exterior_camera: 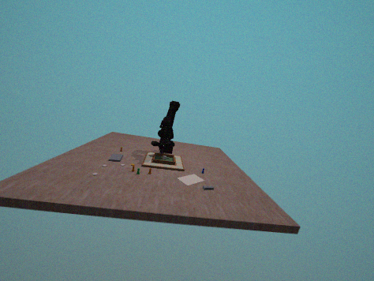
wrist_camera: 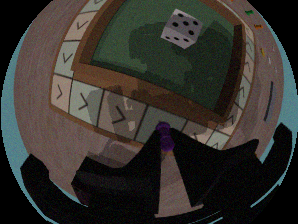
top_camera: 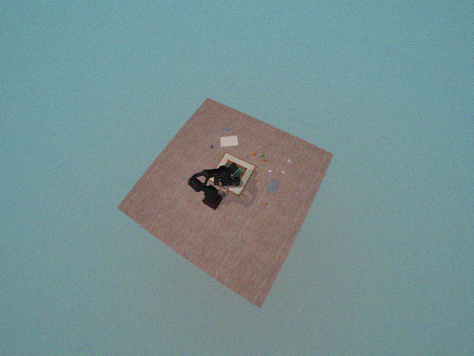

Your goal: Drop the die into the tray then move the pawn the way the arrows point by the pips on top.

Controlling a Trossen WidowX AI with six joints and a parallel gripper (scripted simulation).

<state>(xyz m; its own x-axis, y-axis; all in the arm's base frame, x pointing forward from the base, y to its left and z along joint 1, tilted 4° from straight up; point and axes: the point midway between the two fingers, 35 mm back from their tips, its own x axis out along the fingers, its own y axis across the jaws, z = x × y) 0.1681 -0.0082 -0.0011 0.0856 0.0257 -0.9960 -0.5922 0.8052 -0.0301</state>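
The board (top_camera: pixel 249 166) (exterior_camera: pixel 179 166) (wrist_camera: pixel 62 92) carries a ring of arrowed squares around the brown-walled, green-floored dice tray (exterior_camera: pixel 163 162) (wrist_camera: pixel 115 80). The white die (wrist_camera: pixel 181 28) lies in the tray, away from its near wall in the wrist view; its top face shows several pips, and a side face shows three. My gripper (wrist_camera: pixel 164 133) is low over the near row of squares, shut on the purple pawn (wrist_camera: pixel 167 144), which is between the fingertips. The fingers partly hide the pawn and the squares beside it. I cannot tell whether the pawn touches the board.
Off the board are a blue pawn (top_camera: pixel 212 146) (exterior_camera: pixel 203 170), a white sheet (top_camera: pixel 229 141) (exterior_camera: pixel 191 179), a grey pad (top_camera: pixel 272 186) (exterior_camera: pixel 116 158), a grey bar (exterior_camera: pixel 208 188), a green piece (exterior_camera: pixel 138 171), several orange pieces and three white discs. The tray walls stand beyond the near row of squares.
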